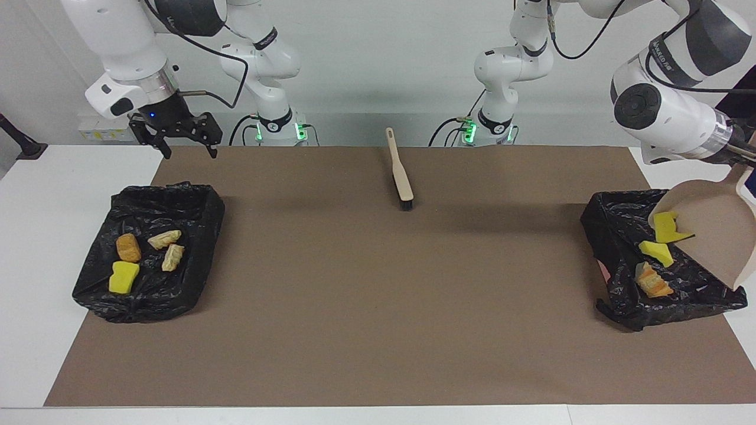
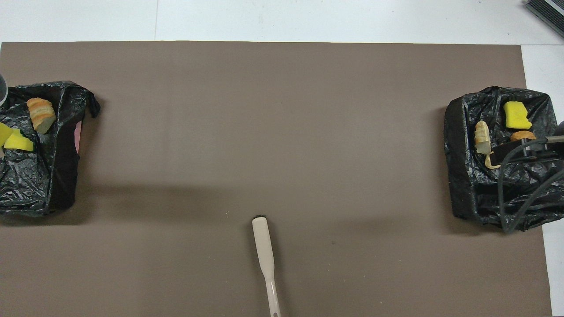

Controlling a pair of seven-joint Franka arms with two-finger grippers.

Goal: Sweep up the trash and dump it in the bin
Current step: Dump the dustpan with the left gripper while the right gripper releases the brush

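Beige plastic tips steeply over a black-lined bin point(image 1: 620, 236) at the left arm's end of the brown mat point(image 1: 378, 307): seen from across the table, the dustpan point(image 1: 717, 230) is clamped by its handle in the left gripper point(image 1: 745, 158), with one yellow sponge chunk point(image 1: 667, 228) at its lip and another point(image 1: 657, 251) in the bin beside a crusty bread lump point(image 1: 652, 281). Over the mat's corner nearest the second bin point(image 1: 147, 295), the right gripper point(image 1: 186, 139) hangs with fingers spread, empty. That bin holds four pieces of trash point(image 1: 147, 257). From overhead, the brush point(image 2: 265, 255) lies untouched on the mat between the two bins, nearer the robots than either.
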